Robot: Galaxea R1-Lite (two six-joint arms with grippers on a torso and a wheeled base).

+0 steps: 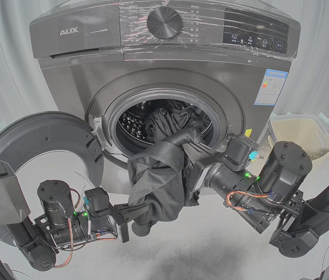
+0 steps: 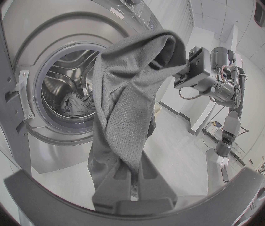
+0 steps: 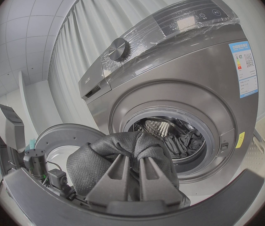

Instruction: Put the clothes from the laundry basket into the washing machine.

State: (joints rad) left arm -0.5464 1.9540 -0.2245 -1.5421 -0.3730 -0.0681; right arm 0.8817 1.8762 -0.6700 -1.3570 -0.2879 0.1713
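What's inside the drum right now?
A bunch of dark clothes lies in the drum, right of its bare studded wall. The grey garment hanging in front covers the opening's lower right, hiding the drum floor there.

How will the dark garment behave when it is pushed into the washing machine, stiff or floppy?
Probably floppy: the dark garment sags in folds between the left gripper and right gripper. Its mesh weave looks light. The hanging end may trail outside the drum.

Washing machine (image 1: 160, 74), laundry basket (image 1: 306, 133) on floor (image 1: 211, 249)
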